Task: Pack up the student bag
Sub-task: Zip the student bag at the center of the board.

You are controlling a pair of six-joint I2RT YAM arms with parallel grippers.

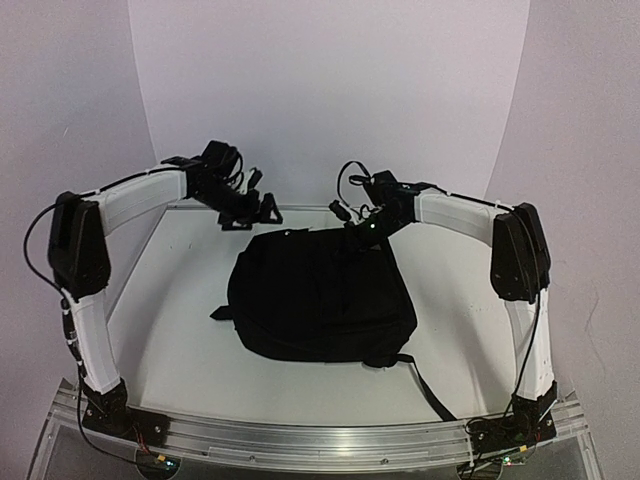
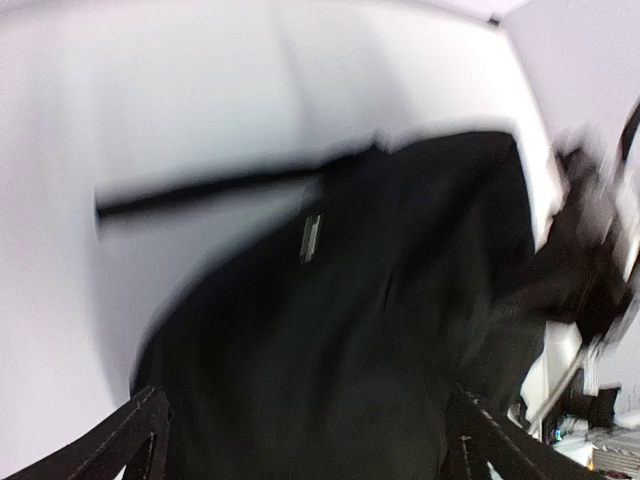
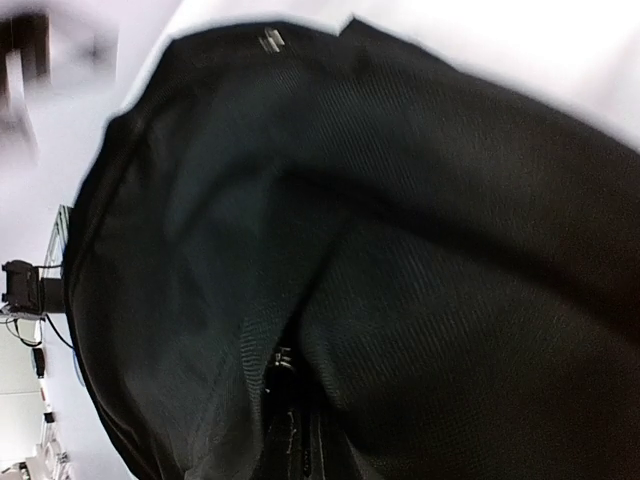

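The student bag (image 1: pixel 320 295), a large black fabric backpack, lies flat in the middle of the white table (image 1: pixel 170 330). My left gripper (image 1: pixel 262 208) hovers just beyond the bag's far left corner and is open. Its blurred wrist view shows the two fingers (image 2: pixel 150 430) wide apart with nothing between them, and the bag (image 2: pixel 340 330) below. My right gripper (image 1: pixel 358 226) sits at the bag's far edge. In the right wrist view the bag's fabric (image 3: pixel 450 300) fills the frame and puckers into a fold at my right gripper (image 3: pixel 295 400), which is shut on it.
A black webbing strap (image 1: pixel 430 390) trails from the bag's near right corner toward the right arm's base. Another strap (image 2: pixel 200 190) lies on the table beside the bag. An aluminium rail (image 1: pixel 330 435) runs along the near edge. White walls close in the back and sides.
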